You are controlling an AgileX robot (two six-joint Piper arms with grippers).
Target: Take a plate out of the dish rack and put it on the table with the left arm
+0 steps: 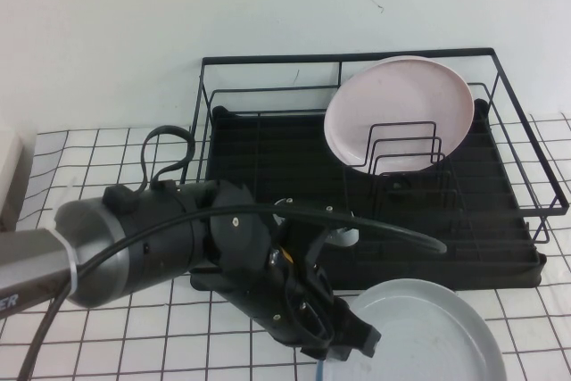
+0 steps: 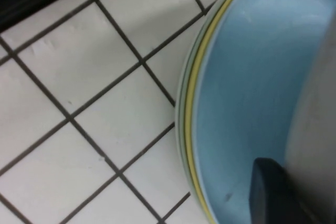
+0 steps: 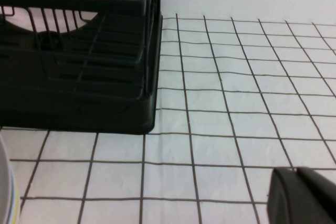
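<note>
Pale grey plate (image 1: 437, 332) is tilted up above your worktop (image 1: 107, 336), left jaws (image 1: 343, 345) at its rim (grip: cannot tell). Right jaws (image 3: 302, 195) beside dish rack (image 1: 508, 220), state unclear.

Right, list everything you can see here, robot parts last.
Dish rack: one, black wire, at the back of the table.
Pink plate: one, pale pink, standing upright in the dish rack's dividers.
Grey plate: one, pale grey, tilted up in front of the rack, above a blue plate.
Blue plate: one, light blue, under the grey plate.
Table: one, white with black grid lines.
Left gripper: one, black, at the grey plate's near-left rim.
Right gripper: one, black, low over the table beside the rack.
</note>
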